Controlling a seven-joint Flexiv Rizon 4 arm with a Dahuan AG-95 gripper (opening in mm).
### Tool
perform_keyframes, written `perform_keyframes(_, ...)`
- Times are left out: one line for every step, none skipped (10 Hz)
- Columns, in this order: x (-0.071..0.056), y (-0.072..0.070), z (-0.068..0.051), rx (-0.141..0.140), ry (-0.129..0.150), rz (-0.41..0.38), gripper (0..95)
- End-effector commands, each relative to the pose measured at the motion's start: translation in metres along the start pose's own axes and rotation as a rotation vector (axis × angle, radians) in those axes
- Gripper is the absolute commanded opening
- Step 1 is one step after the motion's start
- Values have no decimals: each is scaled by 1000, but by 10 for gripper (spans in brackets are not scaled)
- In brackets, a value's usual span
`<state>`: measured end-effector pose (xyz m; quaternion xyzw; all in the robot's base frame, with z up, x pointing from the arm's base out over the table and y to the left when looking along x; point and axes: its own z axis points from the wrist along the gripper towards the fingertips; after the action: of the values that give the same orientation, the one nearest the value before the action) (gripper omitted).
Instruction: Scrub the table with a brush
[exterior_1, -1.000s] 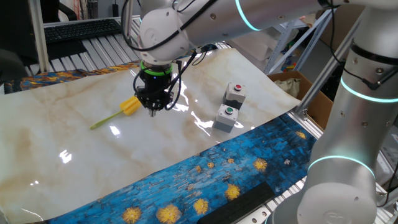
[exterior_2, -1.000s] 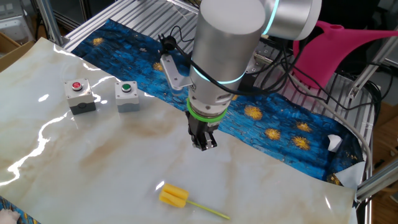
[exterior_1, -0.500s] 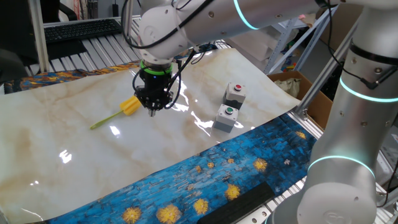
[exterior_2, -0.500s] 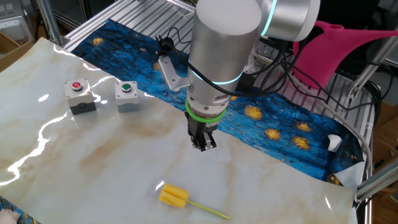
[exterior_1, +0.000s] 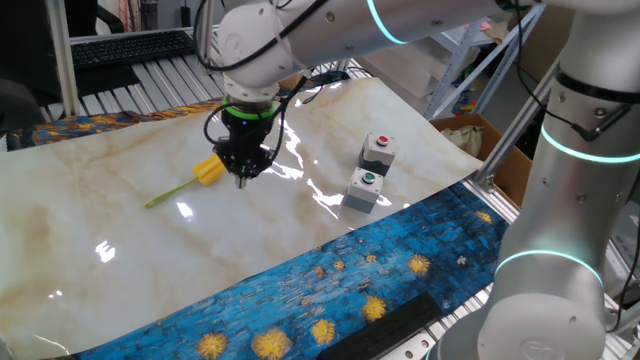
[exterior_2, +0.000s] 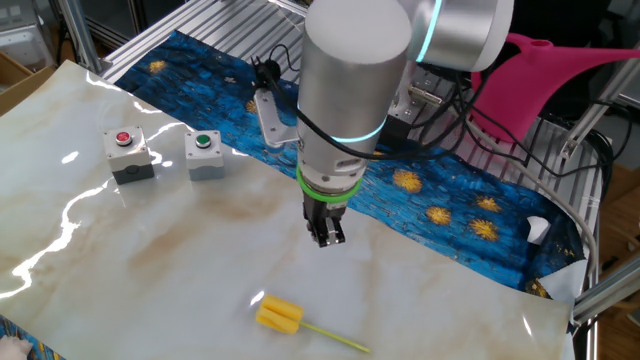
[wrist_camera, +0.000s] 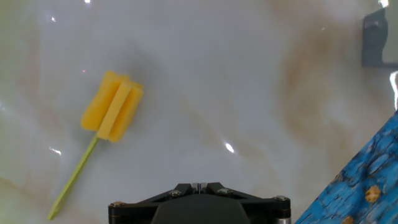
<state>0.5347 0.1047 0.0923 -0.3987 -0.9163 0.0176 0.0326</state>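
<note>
The brush lies flat on the cream marble table (exterior_1: 90, 215), its yellow bristle head (exterior_1: 209, 170) towards my gripper and its thin handle pointing away. It also shows in the other fixed view (exterior_2: 280, 317) and in the hand view (wrist_camera: 112, 107). My gripper (exterior_1: 241, 177) hangs a little way above the table, close beside the bristle head and apart from it. Its fingers are together and hold nothing, as the other fixed view (exterior_2: 327, 236) and the hand view (wrist_camera: 198, 185) show.
Two grey button boxes stand on the table, one with a red button (exterior_1: 378, 150) and one with a green button (exterior_1: 365, 188). A blue cloth with yellow flowers (exterior_1: 330, 280) edges the table. A cardboard box (exterior_1: 480, 140) sits beyond the far corner.
My gripper has shifted slightly towards the brush head, staying at the same height over the table. The brush has not moved.
</note>
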Motion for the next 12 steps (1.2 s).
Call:
perform_keyframes(9, 14, 3, -7, 7, 69, 190)
perform_keyframes(10, 17, 3, -12, 13, 79, 190)
perform_keyframes(11, 23, 3, -35, 41, 118, 190)
perform_keyframes(12, 28, 4, -42, 50, 141, 190)
perform_keyframes(14, 36, 4, -43, 49, 162, 190)
perform_keyframes(15, 43, 4, -39, 45, 179, 190)
perform_keyframes(15, 52, 4, -36, 43, 201, 190)
perform_keyframes(15, 57, 5, -32, 39, 217, 190)
perform_keyframes(15, 65, 5, -25, 35, 246, 190)
perform_keyframes(15, 69, 5, -23, 32, 265, 190)
perform_keyframes(14, 75, 6, -21, 31, 296, 190)
perform_keyframes(13, 81, 8, -19, 28, 314, 190)
